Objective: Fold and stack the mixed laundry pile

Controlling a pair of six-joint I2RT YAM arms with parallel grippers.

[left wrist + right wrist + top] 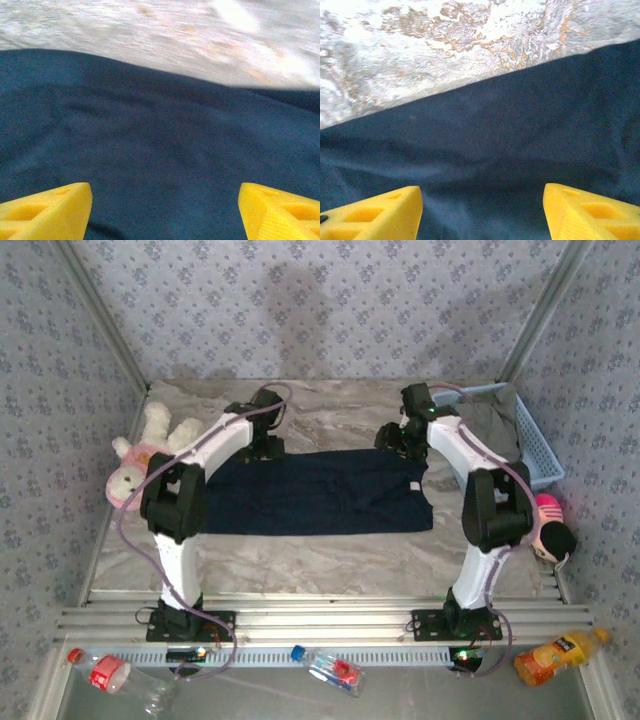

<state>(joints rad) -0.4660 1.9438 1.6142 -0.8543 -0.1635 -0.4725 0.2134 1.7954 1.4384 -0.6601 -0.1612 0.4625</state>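
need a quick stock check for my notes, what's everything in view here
navy garment: one, dark navy, spread flat mid-table
olive-grey garment: one, olive-grey, heaped on the basket
basket: one, light blue mesh, far right corner
plush toy: one, pink and cream, table's left edge
soft thing: one, pink and black, table's right edge
clear bottle: one, red label, near left
small bottle: one, blue cap, near centre
juice bottle: one, orange, near right
table: one, marbled grey
left hand: one, yellow fingers, open over navy garment
right hand: one, yellow fingers, open over navy garment
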